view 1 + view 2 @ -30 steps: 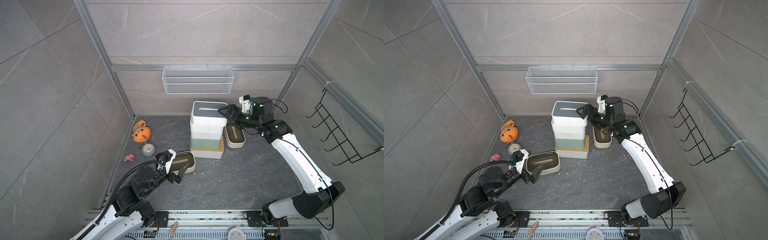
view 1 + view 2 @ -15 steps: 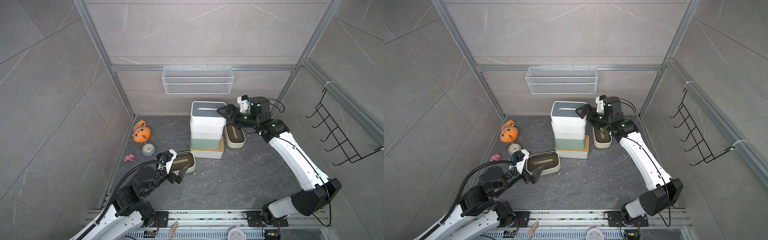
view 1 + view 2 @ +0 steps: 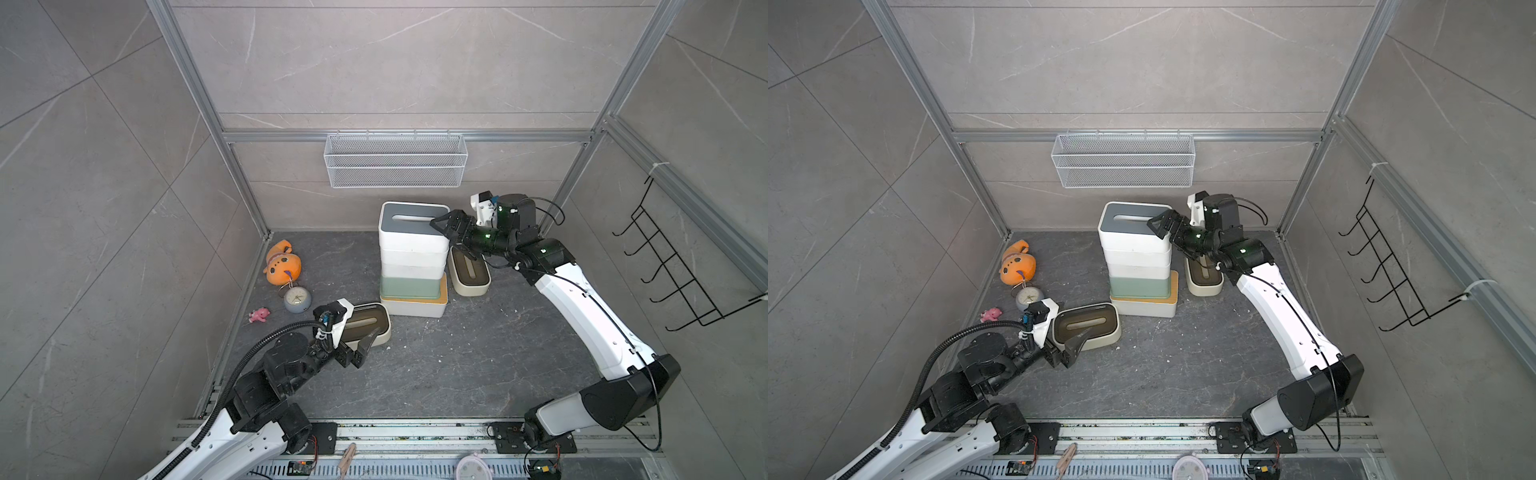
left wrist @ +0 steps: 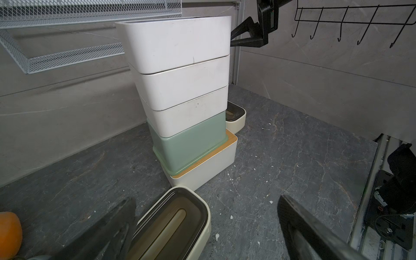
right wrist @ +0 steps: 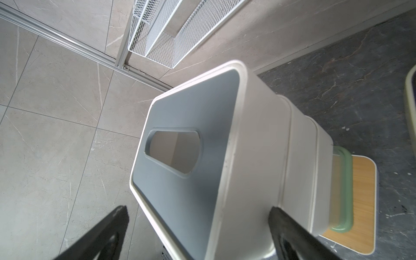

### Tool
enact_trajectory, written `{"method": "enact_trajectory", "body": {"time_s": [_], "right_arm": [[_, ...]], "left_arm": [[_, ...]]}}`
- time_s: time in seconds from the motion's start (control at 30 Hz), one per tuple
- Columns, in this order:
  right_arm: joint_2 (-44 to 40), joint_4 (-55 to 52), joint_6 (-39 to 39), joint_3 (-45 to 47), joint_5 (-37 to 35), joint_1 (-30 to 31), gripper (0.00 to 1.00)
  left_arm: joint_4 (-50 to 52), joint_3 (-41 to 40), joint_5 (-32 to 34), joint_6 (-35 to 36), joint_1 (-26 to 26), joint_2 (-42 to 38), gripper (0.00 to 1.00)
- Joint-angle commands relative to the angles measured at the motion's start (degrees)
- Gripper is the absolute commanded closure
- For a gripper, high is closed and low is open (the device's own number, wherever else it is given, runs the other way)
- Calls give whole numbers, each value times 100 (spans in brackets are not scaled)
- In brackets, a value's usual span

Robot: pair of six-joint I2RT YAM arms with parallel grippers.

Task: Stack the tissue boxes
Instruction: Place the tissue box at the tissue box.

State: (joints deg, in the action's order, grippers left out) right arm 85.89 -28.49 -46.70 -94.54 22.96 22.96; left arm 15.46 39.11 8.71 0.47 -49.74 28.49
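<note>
Several tissue boxes stand stacked at the back of the floor. A white one with a grey slotted lid point(image 3: 411, 218) point(image 5: 186, 180) is on top, then two white ones, a pale green one point(image 3: 409, 286) point(image 4: 191, 144), and a white one with a bamboo lid point(image 3: 415, 309) at the bottom. My right gripper point(image 3: 442, 235) point(image 5: 198, 210) is open, its jaws straddling the top box's right end. A cream box with a brown lid point(image 3: 471, 274) lies on the floor under that arm. My left gripper point(image 3: 359, 332) point(image 4: 206, 202) is open over the near end of a second cream box point(image 3: 370, 322) point(image 4: 171, 225).
An orange plush toy point(image 3: 282, 266), a small clock point(image 3: 297, 299) and a pink toy point(image 3: 261, 314) lie along the left wall. A white wire mesh basket point(image 3: 395, 160) hangs on the back wall above the stack. A black hook rack point(image 3: 681, 266) is on the right wall.
My right gripper has moved a little to the left, and the top box of the stack has shifted with it, into line with the boxes below. The left arm and the other boxes have stayed where they were.
</note>
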Motion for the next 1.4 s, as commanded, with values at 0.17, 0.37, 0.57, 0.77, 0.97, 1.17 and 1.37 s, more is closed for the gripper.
{"method": "enact_trajectory", "body": {"time_s": [0.17,0.37,0.57,0.77,0.97,1.17,1.37], "right_arm": [[-46,38,2,-138,-180,52,0],[-117,-79,96,-178,-371,53,0],[-132,-411,359,-440,-481,46,0],[-246,-507,507,-413,-494,42,0],[-424,-561,609,-329,-469,43,0],[-485,-570,633,-291,-326,42,0],[-393,-541,591,-317,-43,42,0]], "left_arm": [[-1,247,-55,-43,12,25,0],[98,337,422,-344,11,134,0],[356,1141,528,-934,23,839,0],[589,2349,690,-1618,92,1909,0],[585,3384,-231,-2039,938,2591,0],[277,3785,-2036,-2968,2609,3183,0],[514,4468,-2820,-2872,3001,3982,0]]}}
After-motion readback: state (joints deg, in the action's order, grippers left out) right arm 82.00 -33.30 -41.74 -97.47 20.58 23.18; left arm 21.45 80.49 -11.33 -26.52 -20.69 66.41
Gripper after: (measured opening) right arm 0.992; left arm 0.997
